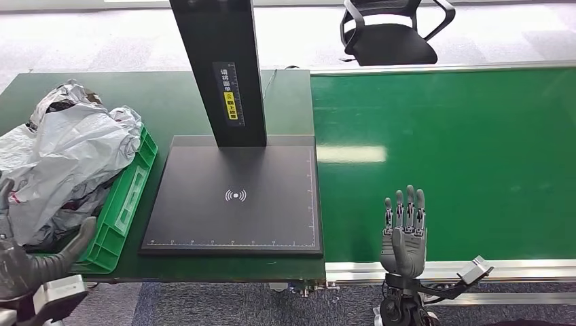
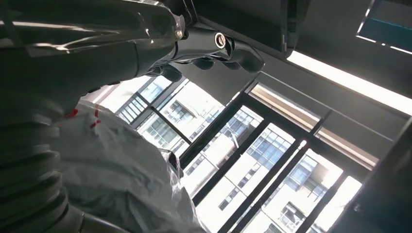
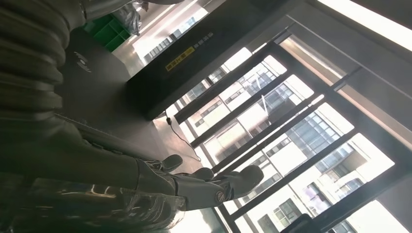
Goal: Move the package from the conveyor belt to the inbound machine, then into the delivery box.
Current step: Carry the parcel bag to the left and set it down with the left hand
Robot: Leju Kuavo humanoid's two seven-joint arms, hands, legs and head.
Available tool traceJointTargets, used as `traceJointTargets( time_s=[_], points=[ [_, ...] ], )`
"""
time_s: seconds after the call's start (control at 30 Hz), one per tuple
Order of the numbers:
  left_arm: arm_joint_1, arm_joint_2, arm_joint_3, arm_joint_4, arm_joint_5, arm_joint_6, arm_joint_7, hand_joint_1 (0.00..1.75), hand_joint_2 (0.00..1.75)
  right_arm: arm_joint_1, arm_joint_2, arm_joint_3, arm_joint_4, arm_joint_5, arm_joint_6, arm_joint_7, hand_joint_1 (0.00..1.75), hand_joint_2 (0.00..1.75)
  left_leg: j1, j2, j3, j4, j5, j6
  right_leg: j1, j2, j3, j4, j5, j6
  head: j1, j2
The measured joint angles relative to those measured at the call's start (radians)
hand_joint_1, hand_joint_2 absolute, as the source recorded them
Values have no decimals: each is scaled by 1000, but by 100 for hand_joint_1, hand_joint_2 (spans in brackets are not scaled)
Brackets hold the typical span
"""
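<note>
Package (image 1: 68, 156): grey plastic mailers lie heaped in the green delivery box (image 1: 126, 210) at the far left of the bench (image 1: 170, 95). I judge them already delivered, though I cannot tell which bag was the one for this task.

From my remote station, reading left to right: my left hand (image 1: 30, 265) sits low at the near corner of the box, thumb jutting toward the crate wall, fingers apart and holding nothing as far as I can see. Its wrist view shows crumpled grey film close beside the hand. Next comes the inbound machine (image 1: 234, 197), a flat dark scan plate with a wireless mark, bare, with its black post (image 1: 217, 68) rising behind. To the right runs the green conveyor belt (image 1: 441, 156), with no parcel on the stretch I can see. My right hand (image 1: 405, 234) stands at its near edge, palm flat, fingers straight and apart, gripping nothing. An office chair (image 1: 390, 34) stands beyond the belt.

These bags look light, soft and slick. I judge they would sag and slide if pinched at a corner, so I would take one across its bulk, fingers wrapped around the padded middle.
</note>
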Motion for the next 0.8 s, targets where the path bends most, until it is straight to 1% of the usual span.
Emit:
traceJointTargets(
  time_s=[0.13, 0.27, 0.33, 0.4, 0.47, 0.57, 0.67, 0.73, 0.8],
  points=[
    [49, -27, -77, -31, -5, 22, 16, 0, 175, 7, 5, -12, -11, 3, -1, 4, 0, 175, 0, 0, 1, 0, 0, 0, 0, 0, 1, 0, 0, 0, 0, 0],
    [83, -47, -129, -49, 68, 3, -14, 0, 175, 11, 8, -25, -20, 5, -4, 5, 0, 175, 0, 0, 1, 0, 0, 0, 0, 0, 2, 0, 0, 0, 0, 0],
    [94, -59, -159, -53, 129, -53, -36, 0, 175, 14, 11, -28, -23, 7, -5, 6, 0, 175, 0, -1, 1, 0, 0, 0, 0, 0, 2, 0, 0, 0, 0, 0],
    [97, -75, -195, -48, 197, -148, -50, 0, 175, 14, 14, -31, -24, 26, -18, 2, 0, 175, 0, -1, 1, 0, 0, 0, 0, -1, 2, 0, 0, 0, 0, 0],
    [94, -96, -236, -26, 241, -237, -58, 0, 175, 14, 18, -33, -26, 73, -50, -11, 0, 175, 0, -1, 1, 0, 0, 0, 0, -1, 2, 0, 0, 0, 0, 0],
    [81, -135, -298, 43, 297, -328, -70, 0, 175, 12, 28, -32, -31, 204, -153, -51, 0, 175, 0, -1, 1, 0, 0, 0, 0, -1, 2, 0, 0, 0, 0, 0],
    [57, -183, -342, 142, 348, -410, -86, 0, 175, 6, 38, -11, -36, 350, -256, -76, 0, 175, 0, -1, 2, 0, 0, 0, 0, -1, 2, 0, 0, 0, 0, 0],
    [32, -223, -364, 221, 378, -466, -97, 0, 175, 0, 45, 20, -36, 434, -296, -82, 0, 175, 0, -1, 2, 0, 0, 0, 0, -1, 2, 0, 0, 0, 0, 0],
    [6, -261, -382, 297, 396, -504, -106, 0, 175, -7, 53, 62, -33, 491, -320, -84, 0, 175, 0, -1, 2, 0, 0, 0, 0, -1, 3, 0, 0, 0, 0, 0]
  ],
)
